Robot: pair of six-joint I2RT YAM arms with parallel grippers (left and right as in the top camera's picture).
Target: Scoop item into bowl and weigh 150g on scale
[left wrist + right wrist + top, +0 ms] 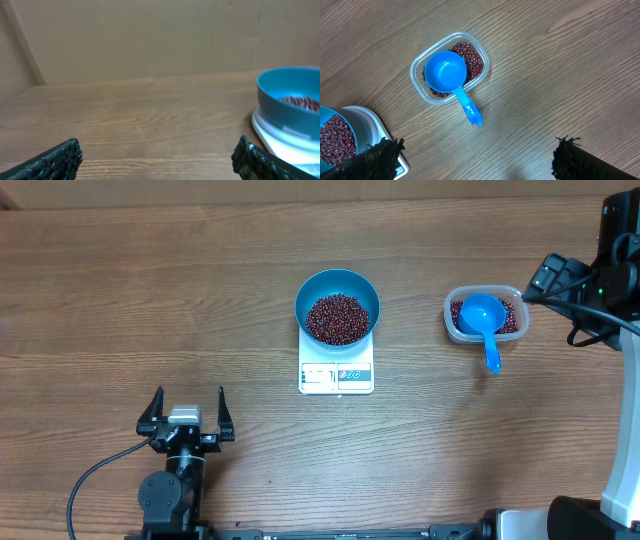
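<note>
The bowl [312, 286] sits on the scale [336, 376] at the centre and holds a heap of beans [337, 318]. The left gripper [190, 394] is low, near and left of the scale and well apart from it, jaws spread wide and empty. Its wrist view catches the bowl at the right edge. The right gripper [476, 152] hangs high at the right, jaws also wide and empty, above the tub [450, 320]. More beans and the scoop [481, 313] lie in the tub, the handle sticking out over its near rim.

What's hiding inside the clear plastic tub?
A blue scoop lies in the tub on red-brown beans, handle sticking out. Whatever lies beneath its cup is covered.
</note>
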